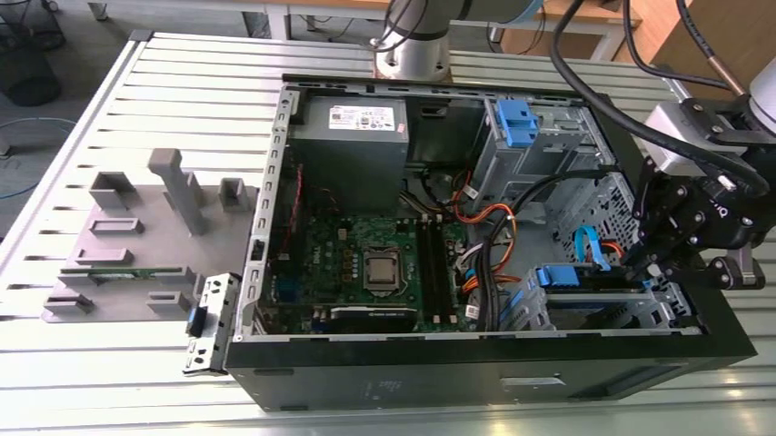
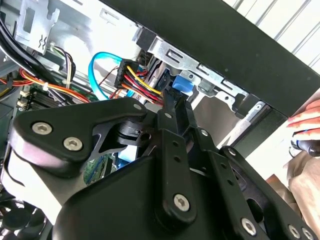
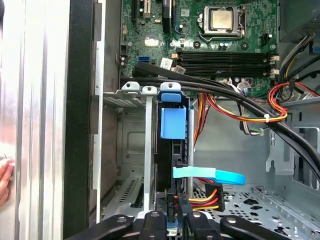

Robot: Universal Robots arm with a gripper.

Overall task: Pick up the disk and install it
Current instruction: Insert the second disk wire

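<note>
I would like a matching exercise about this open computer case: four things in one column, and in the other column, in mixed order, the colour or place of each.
Things:
1. processor
2. flat data cable
3. disk
4. person's hand

Colour or place:
A. light blue, bent in a loop beside the drive cage
B. outside the case, past its black edge
C. standing on edge in the drive cage, blue tab on its rail
D. silver square on the green motherboard

Pairs: 1-D, 2-A, 3-C, 4-B
</note>
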